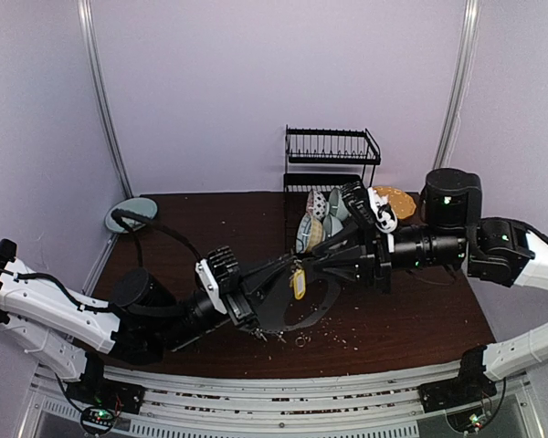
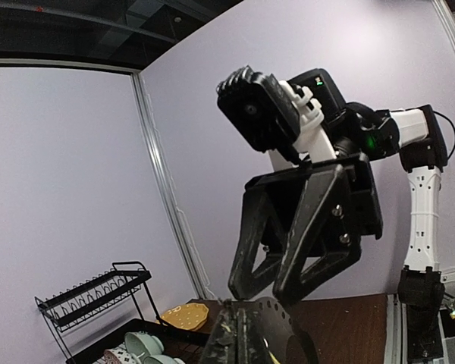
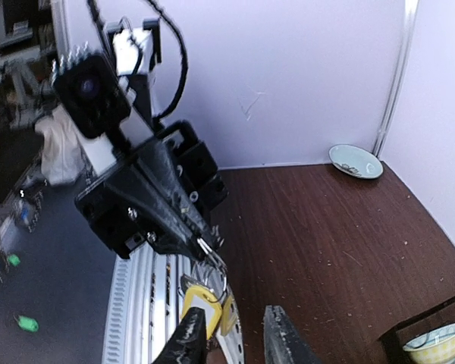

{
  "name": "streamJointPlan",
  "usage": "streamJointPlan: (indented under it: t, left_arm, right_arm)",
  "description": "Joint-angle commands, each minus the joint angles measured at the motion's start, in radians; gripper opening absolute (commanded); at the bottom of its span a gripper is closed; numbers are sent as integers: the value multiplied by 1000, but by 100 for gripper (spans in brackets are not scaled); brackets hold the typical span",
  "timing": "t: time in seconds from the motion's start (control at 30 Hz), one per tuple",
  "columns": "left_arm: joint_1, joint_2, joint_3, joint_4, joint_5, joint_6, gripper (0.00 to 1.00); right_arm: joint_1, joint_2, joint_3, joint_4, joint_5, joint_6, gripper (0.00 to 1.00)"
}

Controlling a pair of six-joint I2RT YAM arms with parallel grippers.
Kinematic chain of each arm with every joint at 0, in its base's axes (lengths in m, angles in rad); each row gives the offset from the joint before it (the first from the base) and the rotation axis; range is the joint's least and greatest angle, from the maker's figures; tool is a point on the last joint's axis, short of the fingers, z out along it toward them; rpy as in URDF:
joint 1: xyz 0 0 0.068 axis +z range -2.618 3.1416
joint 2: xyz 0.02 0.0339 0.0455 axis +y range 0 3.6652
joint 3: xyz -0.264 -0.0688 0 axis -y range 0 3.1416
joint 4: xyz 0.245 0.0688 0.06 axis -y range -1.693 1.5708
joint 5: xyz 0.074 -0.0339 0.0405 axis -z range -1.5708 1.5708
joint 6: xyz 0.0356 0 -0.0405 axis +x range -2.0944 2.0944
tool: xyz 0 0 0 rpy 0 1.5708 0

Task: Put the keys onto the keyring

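The left gripper (image 1: 283,266) is shut, its fingertips (image 3: 208,246) pinching the thin wire of the keyring above the table's middle. The keyring's grey band (image 1: 321,310) curves down below it, with a perforated part (image 2: 288,326) beside the left fingers. The keys hang from that wire just under the left fingertips: a yellow tag (image 3: 206,302) (image 1: 299,283) with a silver key (image 3: 183,284) beside it. The right gripper (image 3: 235,341) (image 1: 309,259) is open, nose to nose with the left one. Its fingers are apart with nothing between them, and the tag hangs just behind one finger (image 3: 189,337).
A black dish rack (image 1: 331,160) stands at the back, with bowls (image 1: 321,219) and a yellow plate (image 1: 395,199) at its foot. A pale plate (image 1: 131,214) lies at the back left corner. A tiny loose ring (image 1: 301,340) and crumbs lie on the brown table (image 1: 411,310) near the front.
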Motion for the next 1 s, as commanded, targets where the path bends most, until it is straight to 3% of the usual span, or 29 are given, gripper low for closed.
streamJointPlan:
  t: [0.0, 0.13, 0.23, 0.3, 0.4, 0.63, 0.77, 0.97]
  left_arm:
    - [-3, 1, 13, 70, -72, 45, 0]
    - [-3, 2, 17, 73, -83, 65, 0]
    - [-3, 2, 27, 77, -121, 80, 0]
    - [-2, 7, 35, 84, -139, 90, 0]
    - [-4, 20, 42, 101, -162, 102, 0]
    - [-3, 54, 60, 120, -203, 132, 0]
    - [-3, 76, 71, 136, -220, 159, 0]
    - [-3, 107, 79, 174, -222, 193, 0]
  right_arm:
    - [5, -113, -24, 148, 138, 111, 36]
    - [6, -143, -34, 136, 214, 105, 38]
    - [6, -111, -41, 153, 73, 142, 24]
    - [12, -77, -67, 196, -28, 188, 21]
    - [30, -31, -91, 198, 18, 211, 23]
    - [35, -10, -194, 375, 185, 291, 31]
    - [40, 22, -220, 446, 202, 311, 38]
    - [42, 75, -214, 473, 192, 309, 39]
